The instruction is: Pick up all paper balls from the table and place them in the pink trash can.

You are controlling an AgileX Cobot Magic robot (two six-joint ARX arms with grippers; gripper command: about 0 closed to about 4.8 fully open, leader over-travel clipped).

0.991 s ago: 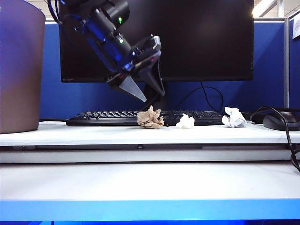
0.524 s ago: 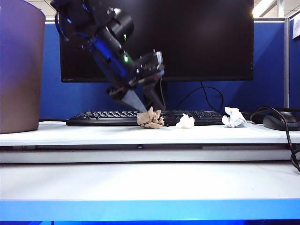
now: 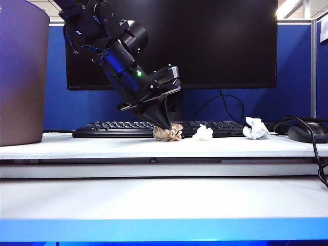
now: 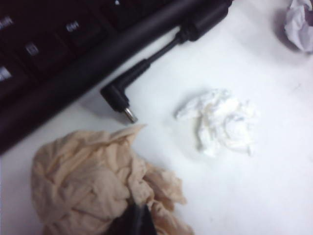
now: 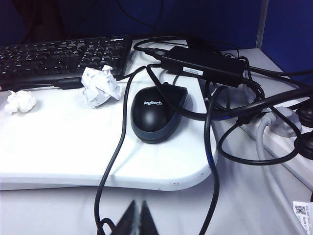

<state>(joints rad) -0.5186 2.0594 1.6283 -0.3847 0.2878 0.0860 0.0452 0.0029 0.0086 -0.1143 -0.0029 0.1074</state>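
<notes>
A tan paper ball (image 3: 173,135) (image 4: 83,181) lies on the raised shelf of the white table (image 3: 102,147), in front of the keyboard. My left gripper (image 3: 165,124) (image 4: 138,219) reaches down onto it from the left and is shut on its crumpled top. Two white paper balls lie to its right, one close (image 3: 203,133) (image 4: 217,120) (image 5: 20,101) and one farther off (image 3: 255,128) (image 4: 299,24) (image 5: 100,85). The pink trash can (image 3: 20,72) stands at the far left of the shelf. My right gripper (image 5: 139,216) hangs shut and empty over the lower desk, out of the exterior view.
A black keyboard (image 3: 113,128) and a monitor (image 3: 205,41) stand behind the balls. A loose cable plug (image 4: 120,100) lies beside the tan ball. A black mouse (image 5: 156,112), a power adapter (image 5: 200,63) and tangled cables crowd the shelf's right end.
My left gripper came down from above the keyboard onto the tan paper ball, and its open fingers shut on it. The ball now looks pressed flatter.
</notes>
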